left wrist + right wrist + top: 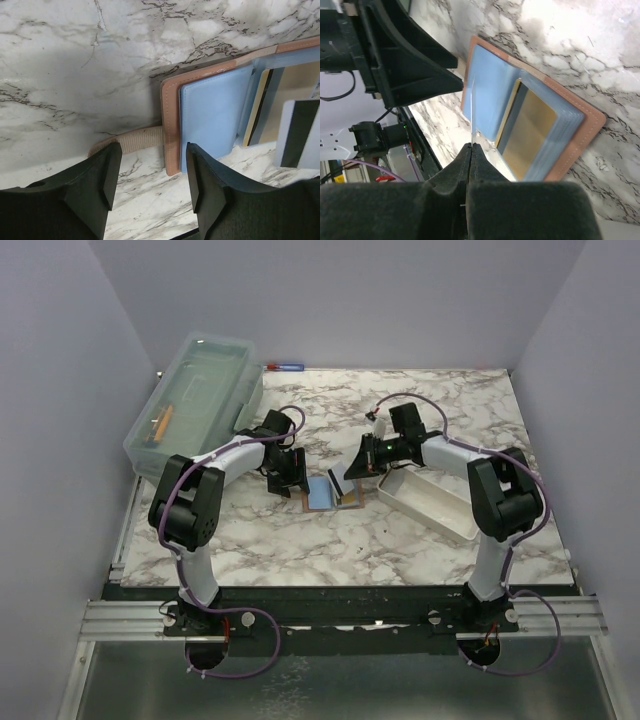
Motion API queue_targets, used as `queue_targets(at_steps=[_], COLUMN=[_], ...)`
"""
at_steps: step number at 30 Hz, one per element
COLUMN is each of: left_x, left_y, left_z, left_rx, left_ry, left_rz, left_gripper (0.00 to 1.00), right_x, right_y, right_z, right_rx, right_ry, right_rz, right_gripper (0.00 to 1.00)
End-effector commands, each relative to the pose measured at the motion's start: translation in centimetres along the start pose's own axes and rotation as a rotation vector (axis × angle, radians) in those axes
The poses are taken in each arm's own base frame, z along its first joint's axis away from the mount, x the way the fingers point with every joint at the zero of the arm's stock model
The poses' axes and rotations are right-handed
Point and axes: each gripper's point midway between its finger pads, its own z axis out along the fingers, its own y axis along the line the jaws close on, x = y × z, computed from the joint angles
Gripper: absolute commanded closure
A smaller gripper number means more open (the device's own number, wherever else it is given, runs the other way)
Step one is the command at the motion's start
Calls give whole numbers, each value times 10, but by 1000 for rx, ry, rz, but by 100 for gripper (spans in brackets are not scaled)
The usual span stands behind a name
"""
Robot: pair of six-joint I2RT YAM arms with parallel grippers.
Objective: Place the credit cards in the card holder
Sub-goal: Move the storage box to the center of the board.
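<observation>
Pinching a stiff, slick pale plastic card with a dark stripe (295, 135) by its edge, the right gripper (471, 146) hovers by the open reddish-brown leather card holder (170, 120) on the marble table (75, 60). The holder is soft and may slide, so the left gripper (152, 172), jaws apart and empty, should pin its flap.

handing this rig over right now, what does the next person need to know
left gripper: open, empty, low over the strap tab of the card holder.
right gripper: shut on the striped card, held on edge over the holder.
card holder: lying open on the table between the two grippers, with the white tray to its right.
done: the gold card sits in a sleeve.
left: slide the striped card into a sleeve. A dark edge beside the gold card may be another card; cannot tell.
</observation>
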Motion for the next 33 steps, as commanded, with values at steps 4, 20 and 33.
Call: queue_targets(at_steps=[4, 20, 33], left_x=[8, 6, 6], left_y=[23, 19, 17], left_z=[12, 8, 5], left_rx=[-103, -93, -81], left_ry=[33, 23, 18], left_rz=[5, 7, 5], left_gripper=[41, 41, 42], right_x=[21, 35, 27], right_y=[-17, -33, -29], right_z=[13, 29, 42], right_rx=[10, 26, 54], right_ry=[82, 131, 127], right_rz=[63, 121, 113], right_gripper=[100, 100, 100])
